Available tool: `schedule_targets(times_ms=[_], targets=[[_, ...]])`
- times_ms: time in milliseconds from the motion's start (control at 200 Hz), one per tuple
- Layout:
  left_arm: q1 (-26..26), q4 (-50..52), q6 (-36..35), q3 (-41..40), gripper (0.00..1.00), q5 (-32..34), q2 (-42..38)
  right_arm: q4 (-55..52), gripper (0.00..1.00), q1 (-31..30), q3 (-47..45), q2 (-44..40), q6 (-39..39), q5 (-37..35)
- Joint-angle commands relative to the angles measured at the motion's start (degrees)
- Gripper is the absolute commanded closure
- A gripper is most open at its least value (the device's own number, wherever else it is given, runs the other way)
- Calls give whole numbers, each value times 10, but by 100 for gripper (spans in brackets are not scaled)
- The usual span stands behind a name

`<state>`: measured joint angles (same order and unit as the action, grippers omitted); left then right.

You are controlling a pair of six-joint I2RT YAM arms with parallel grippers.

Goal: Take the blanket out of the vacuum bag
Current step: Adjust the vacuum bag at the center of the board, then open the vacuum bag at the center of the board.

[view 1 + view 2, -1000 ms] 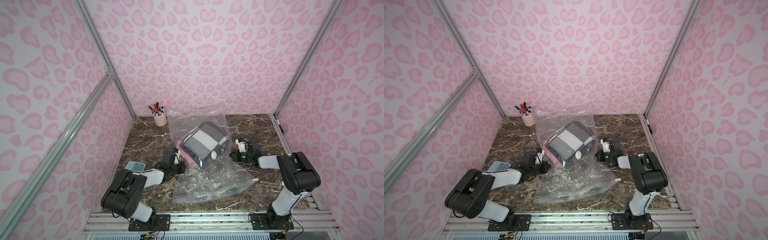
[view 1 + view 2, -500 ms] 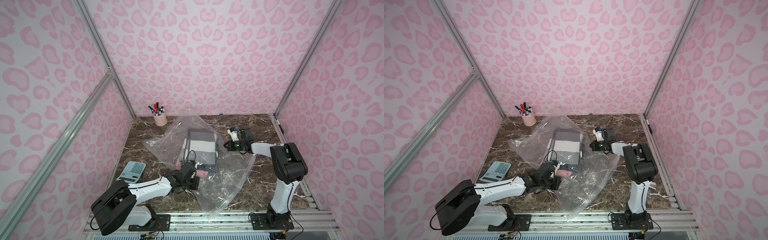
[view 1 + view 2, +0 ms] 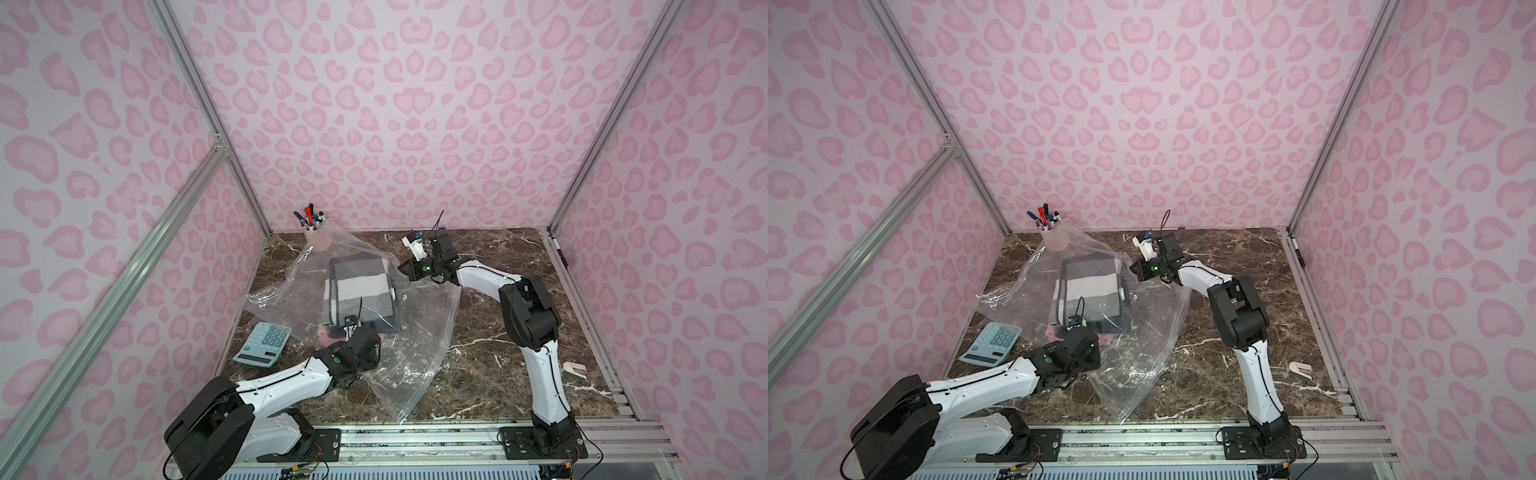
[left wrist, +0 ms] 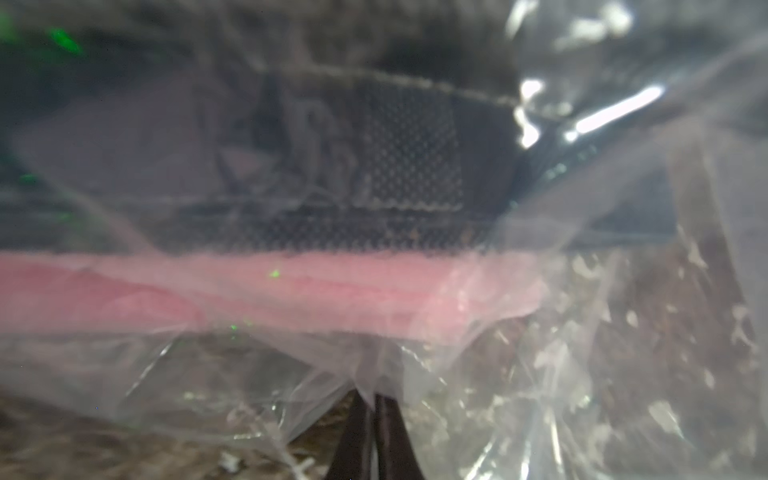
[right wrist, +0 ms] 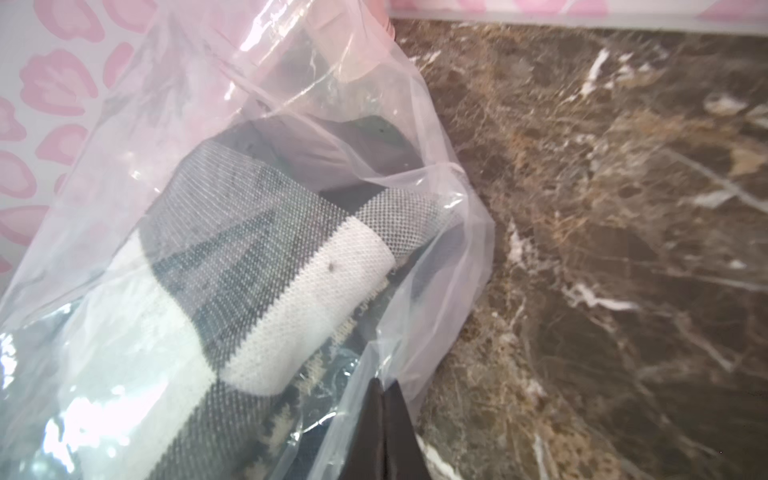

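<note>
Left wrist view: left gripper (image 4: pixel 372 405) jaws near-closed, vacuum bag (image 3: pixel 419 332) film bunched between; right gripper (image 5: pixel 384 401) clamps film too; bag, dragged left over the last second, still on table (image 3: pixel 498 332); blanket (image 3: pixel 359 286) (grey plaid) still inside; mouth probably needs opening.

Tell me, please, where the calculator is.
In both top views the calculator lies by the left edge of the table, just left of the vacuum bag.
</note>
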<state>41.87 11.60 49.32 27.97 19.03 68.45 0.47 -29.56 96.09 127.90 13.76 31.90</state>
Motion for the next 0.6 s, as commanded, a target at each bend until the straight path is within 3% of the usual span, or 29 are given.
schedule_targets(times_ms=[0, 20, 40, 95, 155, 170, 205, 360, 475, 530, 600], targets=[[-9, 27, -51, 23, 46, 93, -22, 3, 100, 3, 16, -25, -48, -20], [-8, 27, -65, 26, 40, 88, -27, 0, 100, 4, 14, -36, -57, -33], [-8, 27, -78, 28, 32, 81, -32, -1, 93, 8, 10, -47, -65, -43], [1, 23, -107, 30, 12, 58, -56, 9, 59, 22, -6, -83, -79, -59], [13, 18, -142, 34, 11, 19, -85, 23, 37, 42, -25, -124, -83, -79], [16, 24, -145, 37, 10, 15, -91, 26, 22, 48, -29, -134, -83, -82], [24, 43, -146, 47, 10, 12, -103, 28, 12, 63, -36, -156, -84, -89], [54, 97, -197, 121, 14, -64, -120, -37, 8, 118, -44, -228, -81, -134], [94, 98, -257, 204, 17, -129, -38, -102, 8, 144, -110, -301, -58, -215], [133, 121, -290, 261, 19, -118, 32, -109, 8, 162, -170, -346, -36, -235], [188, 164, -327, 338, 19, -55, 123, -101, 8, 197, -273, -412, -5, -237]])
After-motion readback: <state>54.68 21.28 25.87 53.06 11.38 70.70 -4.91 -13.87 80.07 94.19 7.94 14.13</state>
